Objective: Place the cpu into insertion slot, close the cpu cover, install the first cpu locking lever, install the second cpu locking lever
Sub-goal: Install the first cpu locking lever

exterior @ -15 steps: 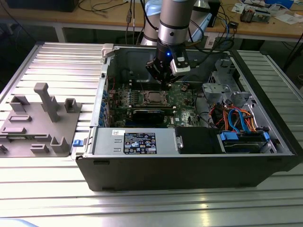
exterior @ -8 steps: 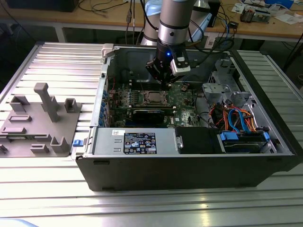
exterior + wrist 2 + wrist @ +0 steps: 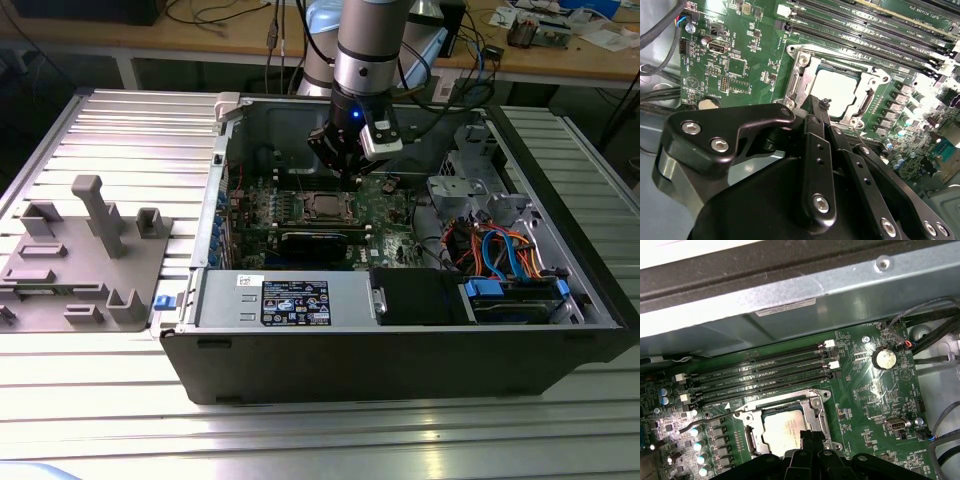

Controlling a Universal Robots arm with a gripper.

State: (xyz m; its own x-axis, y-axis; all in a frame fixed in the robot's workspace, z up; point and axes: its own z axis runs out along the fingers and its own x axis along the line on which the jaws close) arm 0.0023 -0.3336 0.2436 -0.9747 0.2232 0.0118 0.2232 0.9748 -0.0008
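Observation:
The cpu (image 3: 837,89) (image 3: 781,428) lies flat in the insertion slot (image 3: 325,206), silver top up. The cpu cover (image 3: 801,59) (image 3: 785,404) lies down around it as a metal frame, hiding the contact field. A thin wire locking lever (image 3: 705,418) stands up from the socket on the side of the capacitors. My gripper (image 3: 345,172) (image 3: 819,104) (image 3: 808,436) hangs inside the open computer case just above the socket. Its black fingers are shut together with nothing between them, tips at the cover's edge beside the cpu.
Memory slots (image 3: 765,372) (image 3: 865,25) run along one side of the socket; a coin battery (image 3: 883,358) sits on the board. A long black card (image 3: 315,242), the power supply (image 3: 290,300) and cable bundles (image 3: 500,250) fill the case. A grey fixture (image 3: 85,260) stands at the exterior view's left.

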